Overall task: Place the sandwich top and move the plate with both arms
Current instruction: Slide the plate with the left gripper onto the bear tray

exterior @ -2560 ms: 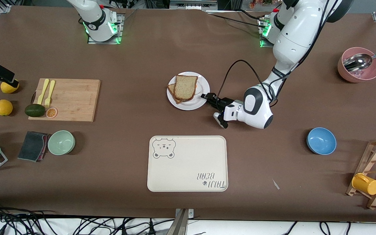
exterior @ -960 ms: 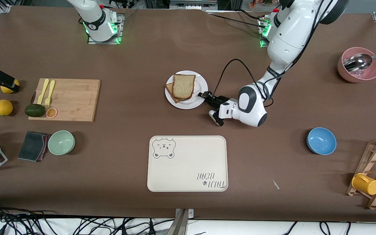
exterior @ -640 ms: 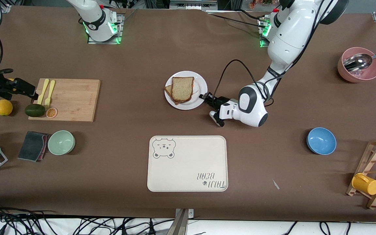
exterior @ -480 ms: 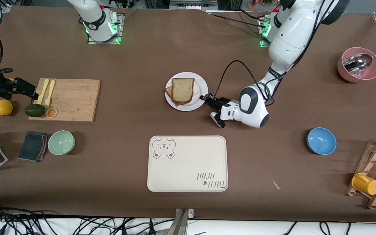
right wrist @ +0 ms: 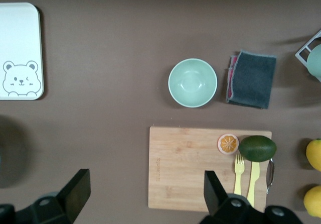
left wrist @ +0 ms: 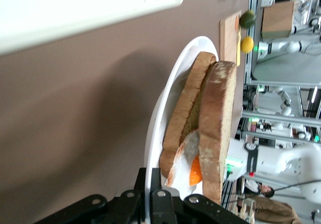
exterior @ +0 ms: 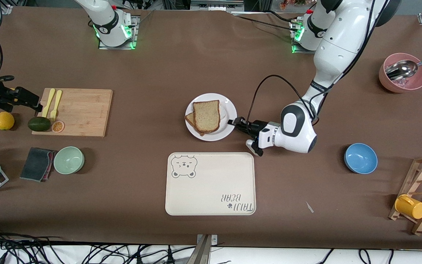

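Left gripper (exterior: 237, 122) clamped on plate (exterior: 229, 129) rim, toward left arm's end | sandwich top (exterior: 206, 116) lay on egg slice on plate, just farther than tray (exterior: 211, 183) | right gripper (exterior: 31, 99) open over board (exterior: 82, 110), waiting | step: plate move; next likely left gripper alone carries it onto the tray.

Even, bright overhead light fills the front view; the brown counter (exterior: 152, 66) shows no glare, and things cast short, soft shadows. Green lamps glow at both arm bases. In the left wrist view the plate (left wrist: 168, 108) throws a broad blurred shadow, and the cream tray (left wrist: 75, 8) looks washed-out.
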`<act>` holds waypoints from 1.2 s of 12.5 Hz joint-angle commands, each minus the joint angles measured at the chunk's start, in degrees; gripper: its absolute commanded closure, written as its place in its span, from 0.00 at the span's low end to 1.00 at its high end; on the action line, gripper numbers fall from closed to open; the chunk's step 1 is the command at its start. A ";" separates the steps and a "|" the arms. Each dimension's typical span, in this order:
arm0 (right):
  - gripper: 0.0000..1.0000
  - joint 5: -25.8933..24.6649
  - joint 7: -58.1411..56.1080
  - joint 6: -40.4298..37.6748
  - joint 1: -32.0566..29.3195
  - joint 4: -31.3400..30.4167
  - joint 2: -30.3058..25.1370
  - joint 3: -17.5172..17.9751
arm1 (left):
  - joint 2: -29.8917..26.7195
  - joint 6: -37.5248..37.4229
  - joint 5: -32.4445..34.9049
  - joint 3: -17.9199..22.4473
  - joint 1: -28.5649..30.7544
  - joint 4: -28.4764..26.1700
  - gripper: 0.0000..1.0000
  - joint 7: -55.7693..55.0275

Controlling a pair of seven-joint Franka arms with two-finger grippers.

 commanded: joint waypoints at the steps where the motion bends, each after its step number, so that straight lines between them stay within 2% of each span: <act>1: 0.00 0.71 -0.42 6.63 -0.18 -11.12 -8.17 0.15 | 1.16 -1.48 -5.15 0.31 0.23 4.49 1.00 -4.55; 7: 0.00 0.71 -0.95 2.61 -0.26 -9.13 -7.49 -0.11 | 7.65 -0.52 -6.40 0.66 2.78 18.80 1.00 -15.01; 11: 0.00 0.71 -0.42 2.61 -0.26 -8.95 -7.31 -0.11 | 14.85 9.65 -6.49 0.58 1.47 27.95 1.00 -17.66; 13: 0.00 0.80 0.02 2.87 -0.26 -8.95 -7.31 -0.02 | 17.76 10.56 -6.49 0.58 1.03 32.44 1.00 -21.07; 15: 0.00 0.80 -0.07 2.61 -0.26 -8.95 -7.31 -0.02 | 19.00 14.84 -6.58 0.49 0.06 33.86 1.00 -23.11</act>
